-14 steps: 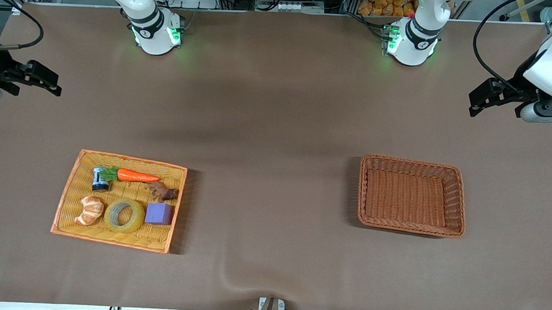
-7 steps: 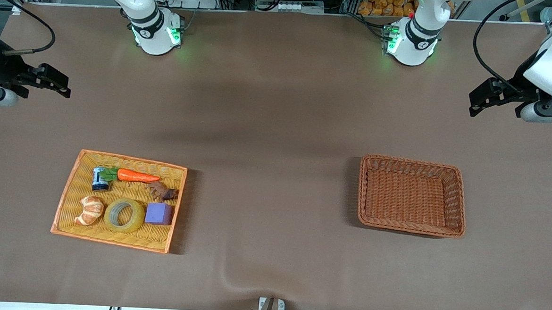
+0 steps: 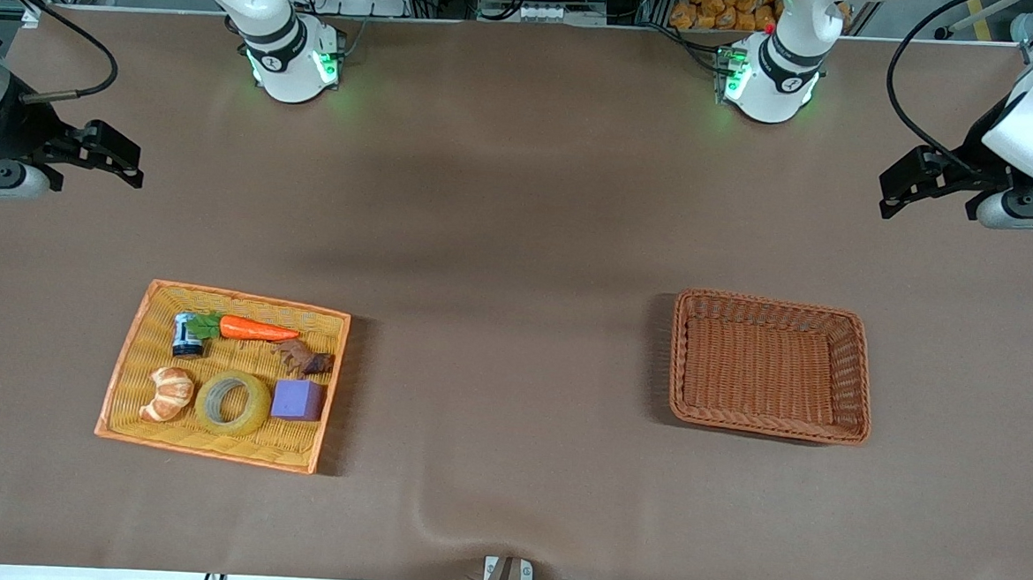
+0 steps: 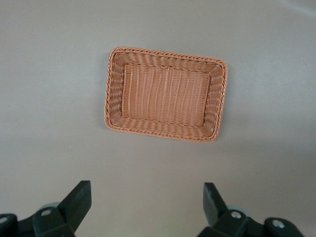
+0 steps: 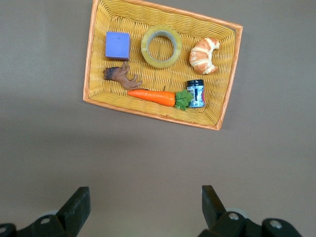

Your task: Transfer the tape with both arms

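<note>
The translucent yellow tape roll lies flat in the orange-rimmed yellow tray, between a croissant and a purple cube. It also shows in the right wrist view. My right gripper is open and empty, high over bare table at the right arm's end, well apart from the tray. Its open jaws show in the right wrist view. My left gripper is open and empty, high over the table at the left arm's end; it shows in the left wrist view.
The tray also holds a carrot, a small dark can and a brown figure. An empty brown wicker basket stands toward the left arm's end, also in the left wrist view.
My right gripper has moved a little toward the table's middle and slightly down in the front view. The left arm has barely moved. The tape has not moved.
</note>
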Tool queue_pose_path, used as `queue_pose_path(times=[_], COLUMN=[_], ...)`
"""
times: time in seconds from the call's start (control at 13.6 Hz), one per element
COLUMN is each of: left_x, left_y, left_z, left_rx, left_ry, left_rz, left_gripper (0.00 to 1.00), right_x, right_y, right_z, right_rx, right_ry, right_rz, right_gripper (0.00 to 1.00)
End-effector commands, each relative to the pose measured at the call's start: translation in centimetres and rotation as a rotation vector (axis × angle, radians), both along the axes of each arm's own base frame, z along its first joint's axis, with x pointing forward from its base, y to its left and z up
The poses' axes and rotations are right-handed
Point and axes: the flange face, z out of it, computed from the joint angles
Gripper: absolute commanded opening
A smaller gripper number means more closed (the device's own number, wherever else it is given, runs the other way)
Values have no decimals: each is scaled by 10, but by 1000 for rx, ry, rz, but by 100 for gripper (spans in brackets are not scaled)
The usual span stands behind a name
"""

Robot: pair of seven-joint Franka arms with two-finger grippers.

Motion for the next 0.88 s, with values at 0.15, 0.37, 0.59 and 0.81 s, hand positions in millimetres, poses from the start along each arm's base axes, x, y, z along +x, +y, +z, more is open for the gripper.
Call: queue_pose_path(times=[0.15,0.37,0.59,0.81], left_x=[-7,-7,-8,-12], left_y=[2,1,-4,-5], left_z=[9,9,9,12], left_rx=[-18,-17,-20,-19], left_ry=[3,6,9,10], left_rz=[-10,-11,-18,-21], left_gripper=[100,100,100,100], right_x=[-2,11,55,106], right_y=[-5,-7,-31,-39], right_z=[11,-16,-85,-173], right_rx=[-9,-11,-10,2], right_ry=[-21,23,59,32], right_rz=[-10,-14,-45,-39], right_gripper=[100,100,100,100])
